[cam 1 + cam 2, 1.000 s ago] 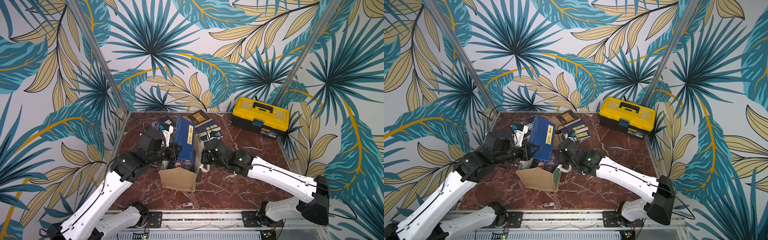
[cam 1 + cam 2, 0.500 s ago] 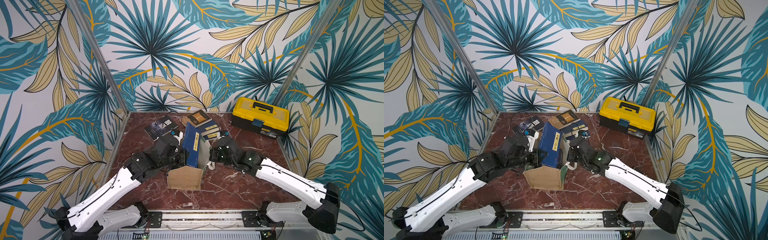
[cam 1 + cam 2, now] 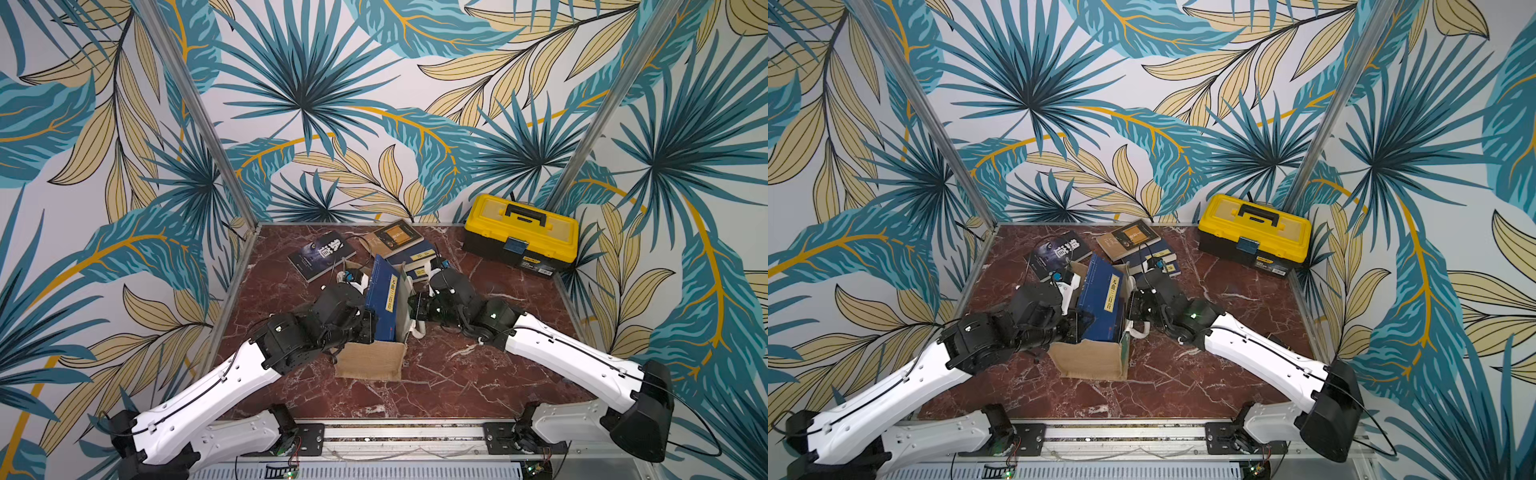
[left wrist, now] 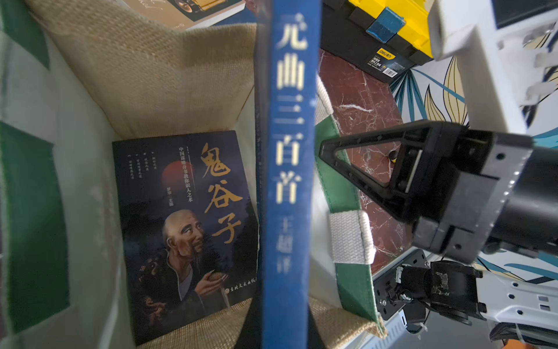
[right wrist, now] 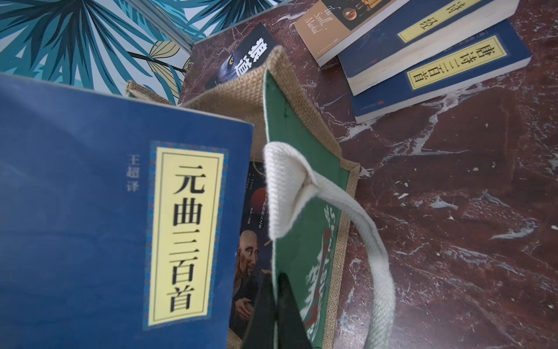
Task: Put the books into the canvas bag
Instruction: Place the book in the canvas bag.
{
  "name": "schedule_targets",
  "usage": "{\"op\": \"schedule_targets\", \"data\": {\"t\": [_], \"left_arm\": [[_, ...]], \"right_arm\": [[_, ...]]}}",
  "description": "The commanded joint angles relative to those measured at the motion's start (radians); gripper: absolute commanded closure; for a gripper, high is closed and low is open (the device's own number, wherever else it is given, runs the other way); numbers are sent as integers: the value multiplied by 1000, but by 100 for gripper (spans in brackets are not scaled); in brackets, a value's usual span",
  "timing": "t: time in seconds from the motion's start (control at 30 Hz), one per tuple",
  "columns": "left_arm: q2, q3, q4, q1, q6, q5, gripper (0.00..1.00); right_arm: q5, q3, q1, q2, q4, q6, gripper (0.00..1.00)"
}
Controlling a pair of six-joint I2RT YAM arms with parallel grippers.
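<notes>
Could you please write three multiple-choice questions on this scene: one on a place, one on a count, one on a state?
1. Where is the portrait-cover book? A) leaning on the back wall B) flat on the bottom of the canvas bag C) propped against the bag's outside
2. How many books can be seen lying on the table outside the bag? A) one B) four C) seven
3. How does the blue book sit? A) upright, partly in the bag B) closed, flat on the table C) open, pages up
Answers: 1 B, the left wrist view looks down on it inside. 2 B: wolf-cover book, tan book, upper navy book, lower navy book. 3 A, its top sticks out above the rim.
</notes>
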Motion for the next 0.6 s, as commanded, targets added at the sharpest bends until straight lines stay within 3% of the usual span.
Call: {"op": "schedule_targets", "data": {"t": [0.0, 0.57], "left_arm": [[9, -33, -12, -3, -20, -6, 100], [299, 48, -36, 3, -116, 23, 100]], "right_arm": [[3, 17, -5, 8, 29, -23, 100], [-40, 29, -5, 26, 28, -35, 100]]}}
